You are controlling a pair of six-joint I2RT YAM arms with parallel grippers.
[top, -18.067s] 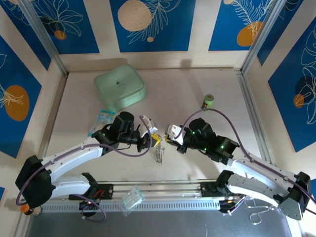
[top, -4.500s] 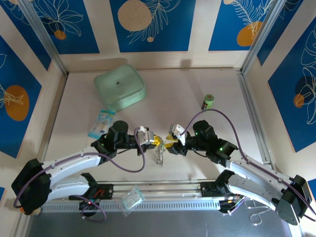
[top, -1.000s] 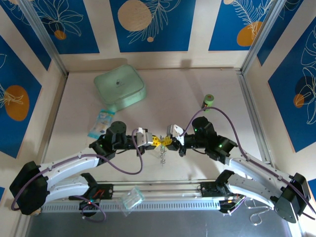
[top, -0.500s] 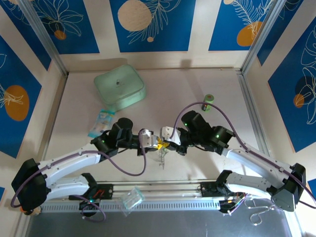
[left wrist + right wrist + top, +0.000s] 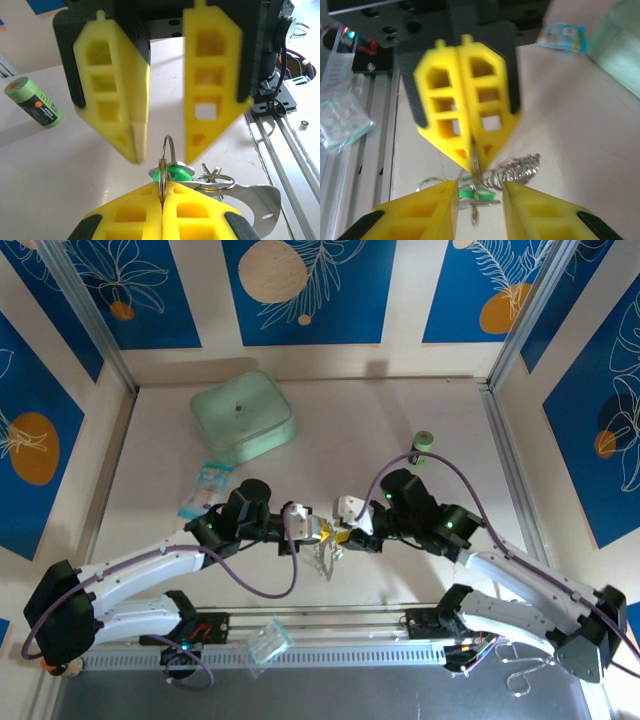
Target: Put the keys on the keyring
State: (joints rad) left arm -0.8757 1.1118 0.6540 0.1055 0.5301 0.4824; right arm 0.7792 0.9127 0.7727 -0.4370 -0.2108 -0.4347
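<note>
Left gripper (image 5: pixel 162 192): clenched, its yellow fingers pressed flat together on the thin metal ring of the keyring (image 5: pixel 520 167). The ring stands on edge out of the fingertips.
Right gripper (image 5: pixel 479 192): released, jaws partly open, tip to tip with the left gripper. One finger sits on each side of the ring, and no contact can be made out.
Keyring: between the two grippers, over the near middle of the table (image 5: pixel 340 430). Its sparkly beaded coil is just beside the pinched ring.
Green-headed key (image 5: pixel 172 173): right against the ring, just past the left fingertips.
Silver key (image 5: pixel 212 179): touching the green one. Whether either is threaded on cannot be told.
Green can (image 5: pixel 422 447): behind the right arm, well apart.
Mint box (image 5: pixel 243 420): back left.
Blue packet (image 5: pixel 205 487): beside the left arm, in front of the box.
</note>
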